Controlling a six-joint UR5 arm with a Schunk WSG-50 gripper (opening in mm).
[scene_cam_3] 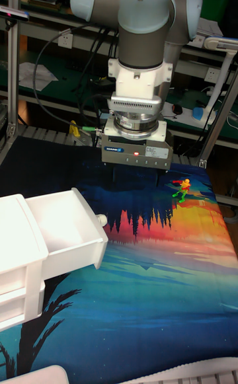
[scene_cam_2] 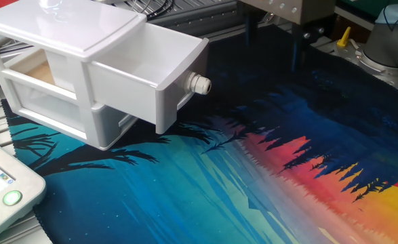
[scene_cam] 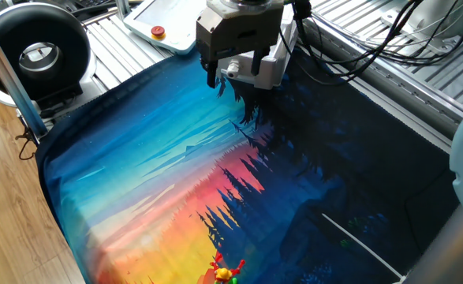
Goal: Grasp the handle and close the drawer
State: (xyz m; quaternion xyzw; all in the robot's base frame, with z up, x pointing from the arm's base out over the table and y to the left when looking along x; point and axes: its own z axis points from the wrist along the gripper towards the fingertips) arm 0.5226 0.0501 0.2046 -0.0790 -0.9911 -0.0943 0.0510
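Observation:
The drawer (scene_cam_2: 154, 71) is the upper one of a small white unit, pulled well out, with a round white handle (scene_cam_2: 200, 84) on its front face. My gripper (scene_cam_2: 274, 42) hangs open above the mat, to the right of the handle and apart from it, with nothing between its dark fingers (scene_cam_2: 297, 49). In the tall fixed view the drawer (scene_cam_3: 63, 235) and handle (scene_cam_3: 101, 219) sit at the left, and the gripper (scene_cam_3: 137, 178) is behind and to the right. From the opposite side the gripper (scene_cam: 235, 79) hides most of the drawer (scene_cam: 277, 67).
A painted cloth mat (scene_cam: 176, 173) covers the table. A white panel with a red button (scene_cam: 158, 32) lies at the far edge, its green button (scene_cam_2: 11, 198) showing near the unit. A black round device (scene_cam: 38, 51), cables (scene_cam: 357, 39) and a small toy figure (scene_cam: 225, 272) surround the mat.

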